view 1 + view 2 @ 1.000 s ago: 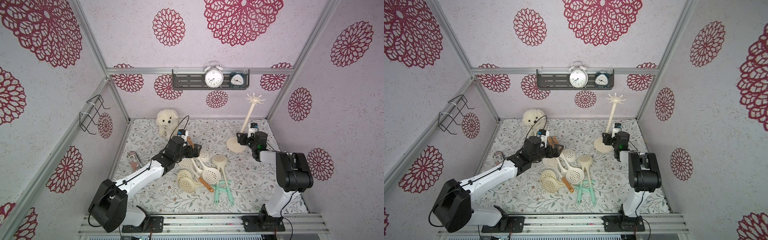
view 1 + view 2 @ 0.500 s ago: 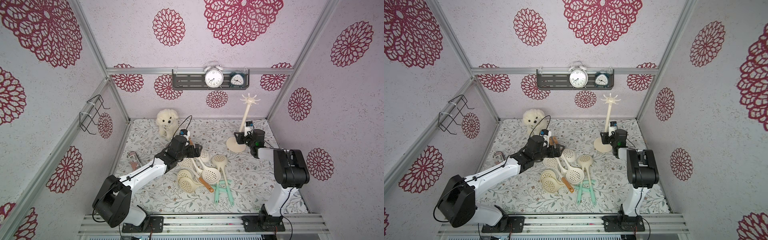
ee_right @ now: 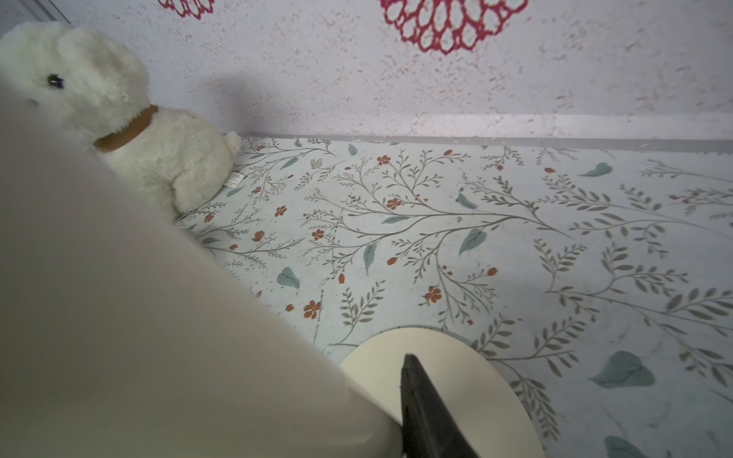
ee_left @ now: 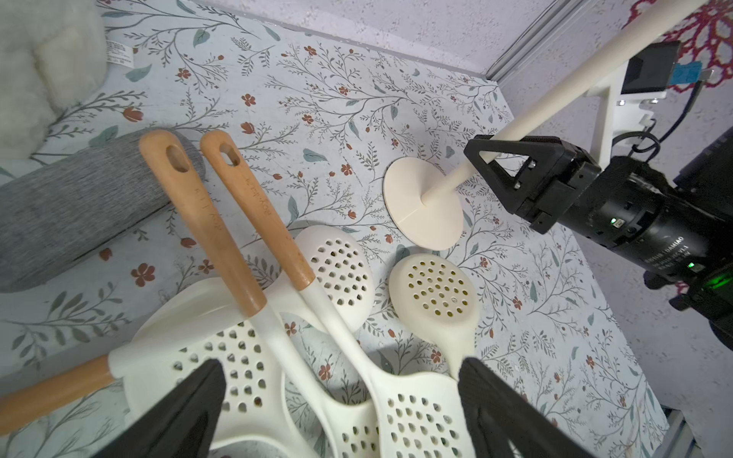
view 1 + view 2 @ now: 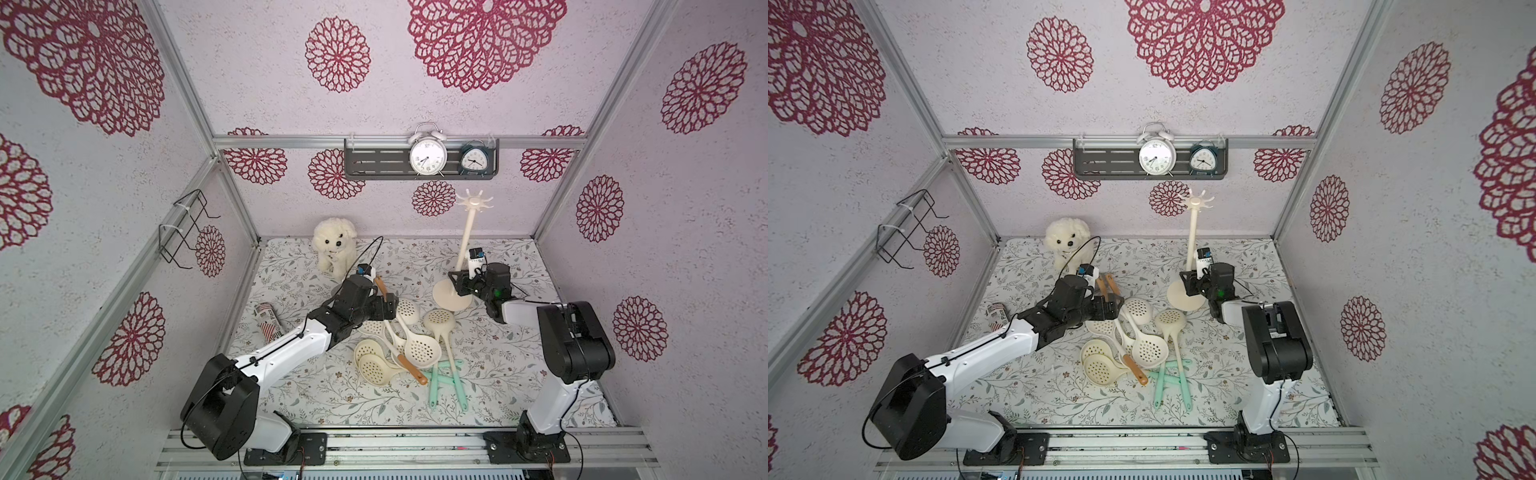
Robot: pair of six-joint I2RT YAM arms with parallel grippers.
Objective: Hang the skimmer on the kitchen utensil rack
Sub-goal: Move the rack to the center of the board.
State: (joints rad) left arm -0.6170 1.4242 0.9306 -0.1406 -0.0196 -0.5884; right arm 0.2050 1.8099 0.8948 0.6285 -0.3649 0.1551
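Observation:
The kitchen utensil rack is a cream pole on a round base with a star of hooks on top, standing at the back right in both top views. My right gripper is shut on the pole just above the base; the left wrist view shows its jaws clamping the pole. In the right wrist view one black finger presses against the blurred pole. Several cream skimmers lie piled mid-table, some with wooden handles. My left gripper hovers open over the pile, holding nothing.
A white plush dog sits at the back left, with a grey roll near the wooden handle ends. A striped can lies by the left wall. A dark shelf with two clocks and a black wire rack hang on the walls.
My right gripper has closed onto the rack's pole, and the rack has shifted a little to the left with it. The left arm has barely moved and stays open.

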